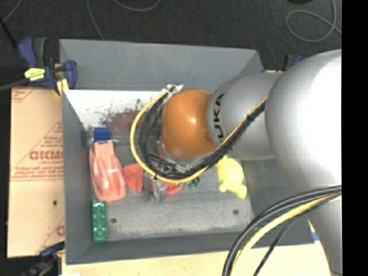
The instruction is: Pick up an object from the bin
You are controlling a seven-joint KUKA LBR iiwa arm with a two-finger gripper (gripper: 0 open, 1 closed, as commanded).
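My tool (156,190) sits low in the grey bin (241,73), just below the centre of the frame, under the orange cover (184,122) of my wrist and its loop of cable. I cannot tell how far the tool is open, nor whether it has hold of anything. As I judge it, the pick is at the reach-in stage: nothing is seen lifted clear, and the grasp and the raise are not yet done. Nearest candidates are a flat red piece (133,178) just left of the tool and a smaller red thing (173,188) just right of it; which of the two the tool is on I cannot say. Other bin contents: a pink bottle with a blue cap (107,171) lying along the left wall; a green studded block (99,221) in the lower left corner; a yellow figure (232,177) right of centre, apart from the tool; a small dark green item (193,183) between the smaller red thing and the yellow figure, too hidden to name.
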